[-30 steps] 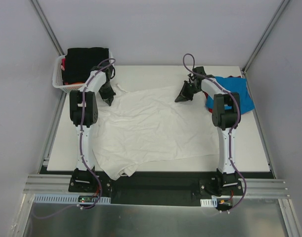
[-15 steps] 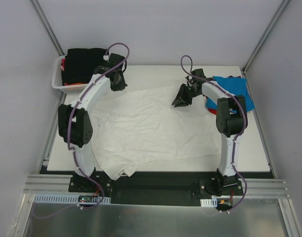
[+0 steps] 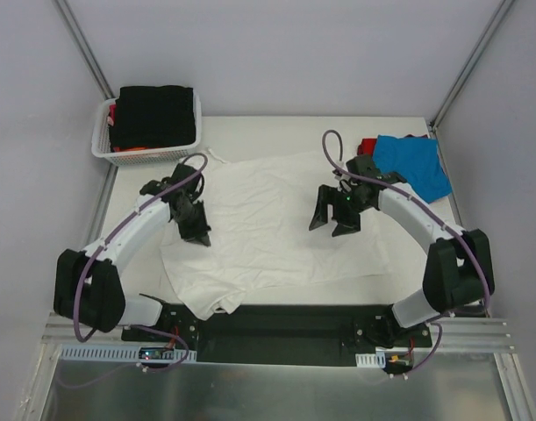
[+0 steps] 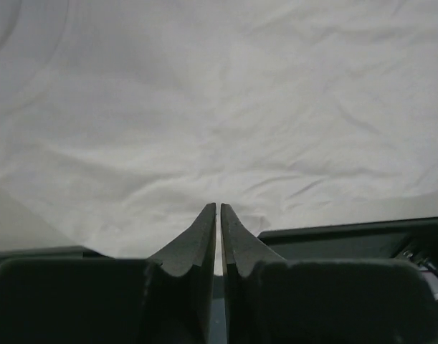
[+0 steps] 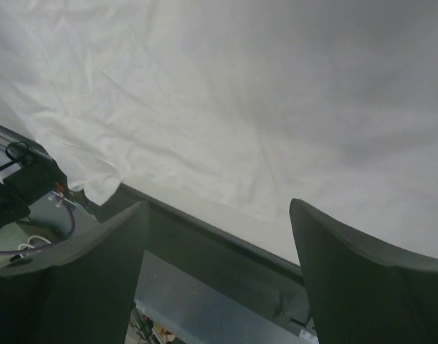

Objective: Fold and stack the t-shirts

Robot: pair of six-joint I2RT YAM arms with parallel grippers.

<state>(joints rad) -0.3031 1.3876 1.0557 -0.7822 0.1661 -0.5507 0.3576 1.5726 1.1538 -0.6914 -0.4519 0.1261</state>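
The large white t-shirt (image 3: 268, 232) lies spread and wrinkled across the table, one sleeve hanging over the near edge. My left gripper (image 3: 198, 233) hovers over its left part, fingers shut with nothing between them; the left wrist view shows the gripper (image 4: 219, 208) above white cloth (image 4: 219, 100). My right gripper (image 3: 332, 219) stands open over the shirt's right part, nothing in it; the right wrist view shows the gripper (image 5: 219, 208) above the white shirt (image 5: 240, 86). A blue t-shirt (image 3: 414, 162) and a red one (image 3: 367, 146) lie at the far right.
A white lattice basket (image 3: 145, 157) stands at the far left corner with a black t-shirt (image 3: 153, 110) piled in it. Grey walls with metal posts close in the table. A dark rail (image 5: 226, 251) runs along the table's near edge.
Both arms have drawn back from the white shirt's far corners toward its middle. The right gripper has opened. The shirt lies flat, held by neither gripper.
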